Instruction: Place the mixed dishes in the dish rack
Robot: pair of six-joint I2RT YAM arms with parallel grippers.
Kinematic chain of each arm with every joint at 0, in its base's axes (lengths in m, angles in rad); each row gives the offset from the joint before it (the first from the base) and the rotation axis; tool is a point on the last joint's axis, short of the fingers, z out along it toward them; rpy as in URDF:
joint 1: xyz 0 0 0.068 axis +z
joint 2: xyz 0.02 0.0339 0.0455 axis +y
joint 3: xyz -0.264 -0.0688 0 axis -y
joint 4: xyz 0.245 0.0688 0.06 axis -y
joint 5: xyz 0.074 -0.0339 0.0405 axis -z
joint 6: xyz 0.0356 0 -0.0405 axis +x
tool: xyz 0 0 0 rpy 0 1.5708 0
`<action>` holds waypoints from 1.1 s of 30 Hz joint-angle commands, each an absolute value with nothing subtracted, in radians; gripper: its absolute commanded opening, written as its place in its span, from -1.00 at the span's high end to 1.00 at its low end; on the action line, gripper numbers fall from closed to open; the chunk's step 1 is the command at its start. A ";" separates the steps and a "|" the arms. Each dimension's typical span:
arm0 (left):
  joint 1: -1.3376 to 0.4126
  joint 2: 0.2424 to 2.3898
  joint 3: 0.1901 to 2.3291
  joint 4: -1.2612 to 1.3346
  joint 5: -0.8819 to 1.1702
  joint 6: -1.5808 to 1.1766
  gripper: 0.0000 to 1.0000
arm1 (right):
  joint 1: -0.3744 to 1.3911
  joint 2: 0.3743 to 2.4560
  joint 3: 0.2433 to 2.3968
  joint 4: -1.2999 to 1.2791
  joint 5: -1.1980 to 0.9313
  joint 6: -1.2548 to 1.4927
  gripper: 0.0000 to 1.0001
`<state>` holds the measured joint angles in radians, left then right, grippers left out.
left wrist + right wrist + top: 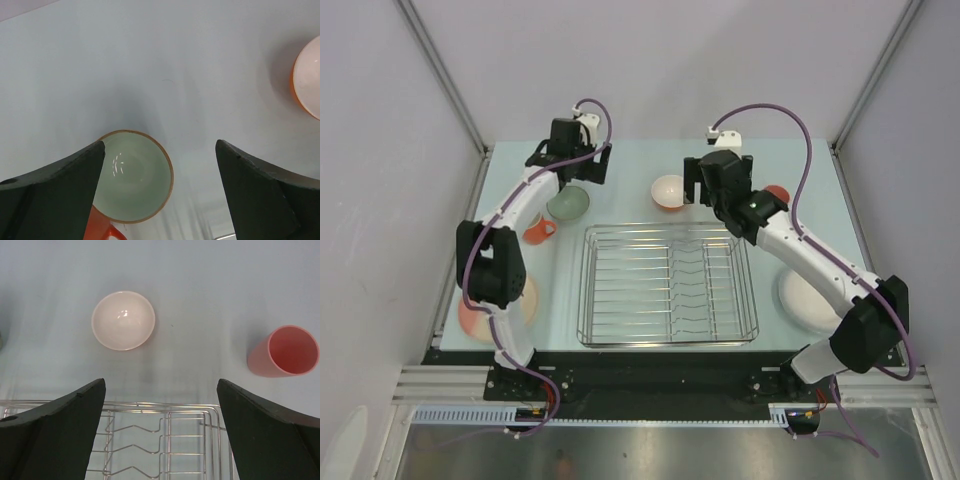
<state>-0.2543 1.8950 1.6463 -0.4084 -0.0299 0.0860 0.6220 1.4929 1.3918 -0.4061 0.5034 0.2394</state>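
1. The salmon-pink plate [480,315] lies at the near left corner of the desk [640,160], partly hidden by my left arm.
2. The orange handled mug [538,230] sits by the left edge, just beside the grey-green bowl [135,180].
3. That bowl rests upright toward the far left corner. My left fingers [60,190] hang over it, spread wide, pinching nothing.
4. The dish rack [670,228] fills the middle, close to the near edge.
5. The orange bowl with white inside [123,320] sits upright just past the rack's far rim.
6. My right fingers [265,430] hover above that rim, spread wide, pinching nothing.
7. The salmon-pink cup [285,352] sits toward the far right corner, apart from the orange bowl.
8. The white plate [805,300] lies by the right edge, beside the rack, partly under my right arm.
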 commanded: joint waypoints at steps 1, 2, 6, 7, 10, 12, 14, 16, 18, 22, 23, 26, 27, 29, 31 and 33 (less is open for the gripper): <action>-0.258 1.934 1.698 -0.356 -0.077 0.083 -0.96 | 0.621 1.424 1.348 -0.368 0.577 0.250 -0.99; -0.259 1.945 1.707 -0.356 -0.083 0.081 -0.96 | 0.623 1.414 1.336 -0.365 0.607 0.249 -1.00; -0.261 2.022 1.758 -0.385 -0.100 0.072 -0.96 | 0.620 1.336 1.221 -0.281 0.640 0.233 -0.99; -0.262 2.029 1.762 -0.385 -0.107 0.071 -0.95 | 0.618 1.295 1.204 -0.262 0.635 0.229 -0.99; -0.265 2.060 1.756 -0.374 -0.133 0.058 -0.93 | 0.608 1.243 1.160 -0.226 0.629 0.227 -0.99; -0.265 2.069 1.741 -0.376 -0.147 0.049 -0.89 | 0.591 1.232 1.158 -0.225 0.621 0.235 -1.00; -0.267 2.065 1.717 -0.370 -0.161 0.035 -0.87 | 0.575 1.230 1.161 -0.241 0.601 0.247 -1.00; -0.265 2.036 1.652 -0.350 -0.175 0.026 -0.85 | 0.558 1.233 1.164 -0.247 0.585 0.259 -1.00; -0.267 2.010 1.580 -0.315 -0.179 0.026 -0.82 | 0.548 1.246 1.164 -0.253 0.572 0.276 -1.00; -0.267 1.961 1.494 -0.285 -0.192 0.018 -0.79 | 0.535 1.270 1.166 -0.268 0.555 0.301 -0.99; -0.267 1.957 1.471 -0.285 -0.189 0.018 -0.78 | 0.535 1.278 1.166 -0.271 0.554 0.307 -1.00; -0.267 1.967 1.445 -0.269 -0.199 0.034 -0.77 | 0.534 1.284 1.161 -0.279 0.554 0.314 -0.99; -0.267 1.971 1.443 -0.265 -0.204 0.040 -0.76 | 0.534 1.285 1.161 -0.282 0.554 0.316 -1.00; -0.267 1.993 1.453 -0.258 -0.212 0.041 -0.72 | 0.531 1.282 1.161 -0.285 0.552 0.318 -0.99; -0.267 2.006 1.459 -0.249 -0.212 0.041 -0.62 | 0.532 1.279 1.161 -0.285 0.552 0.318 -0.99; -0.268 2.023 1.471 -0.239 -0.212 0.048 -0.47 | 0.532 1.276 1.161 -0.285 0.554 0.316 -0.99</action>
<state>-0.2604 2.0346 1.4456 -0.2958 -0.1886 0.0441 0.5346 1.2884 1.1576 -0.2943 0.5434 0.2966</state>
